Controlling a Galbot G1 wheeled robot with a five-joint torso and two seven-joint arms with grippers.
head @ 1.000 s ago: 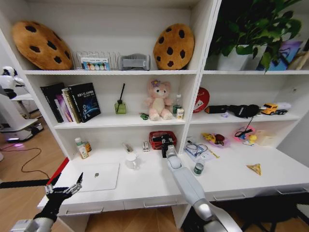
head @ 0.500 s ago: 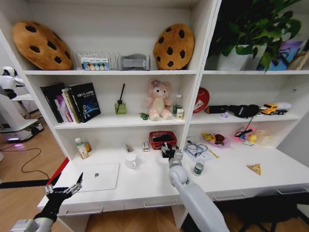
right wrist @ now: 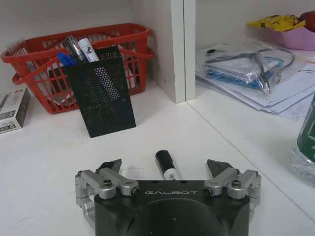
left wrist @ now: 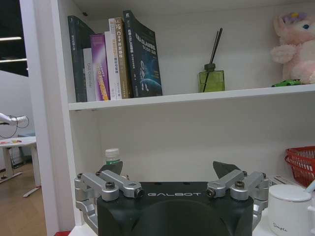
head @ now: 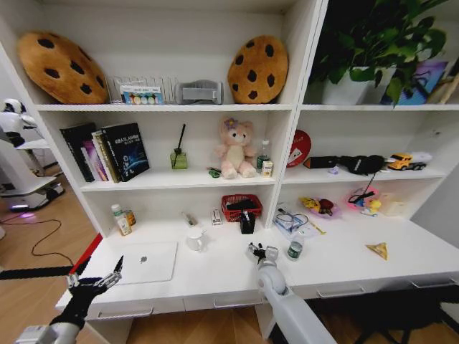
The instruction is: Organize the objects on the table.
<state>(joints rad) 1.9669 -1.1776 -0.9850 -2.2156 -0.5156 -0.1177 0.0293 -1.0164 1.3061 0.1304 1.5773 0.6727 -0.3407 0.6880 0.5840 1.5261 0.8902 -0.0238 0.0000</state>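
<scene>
My right gripper (head: pixel 262 252) (right wrist: pixel 165 165) hovers open over the middle of the white table (head: pixel 215 276). A black pen (right wrist: pixel 166 167) lies on the tabletop between its fingers. Farther back a black mesh pen holder (head: pixel 247 222) (right wrist: pixel 101 98) leans against a red basket (right wrist: pixel 74 64), with a blue pen (right wrist: pixel 64 59) and other pens in it. The small green-labelled bottle (head: pixel 295 249) (right wrist: pixel 307 142) stands just right of the gripper. A silver laptop (head: pixel 147 261) lies shut at the table's left. A green toy car (head: pixel 214 172) (left wrist: pixel 288 82) sits on the shelf by the plush bear. My left gripper (head: pixel 93 283) (left wrist: pixel 170 168) hangs open and empty off the table's left front corner.
A white mug (head: pixel 195 239) stands right of the laptop, bottles (head: pixel 122 218) at the back left. Papers with a cable (right wrist: pixel 251 69) lie right of the shelf's upright panel (right wrist: pixel 177 49). A small box (right wrist: pixel 12 110) sits beside the basket. A yellow triangular item (head: pixel 378 249) lies at the right.
My right gripper has drawn back and down from the black mesh holder toward the table's front. The holder stays by the red basket. The left arm has not moved.
</scene>
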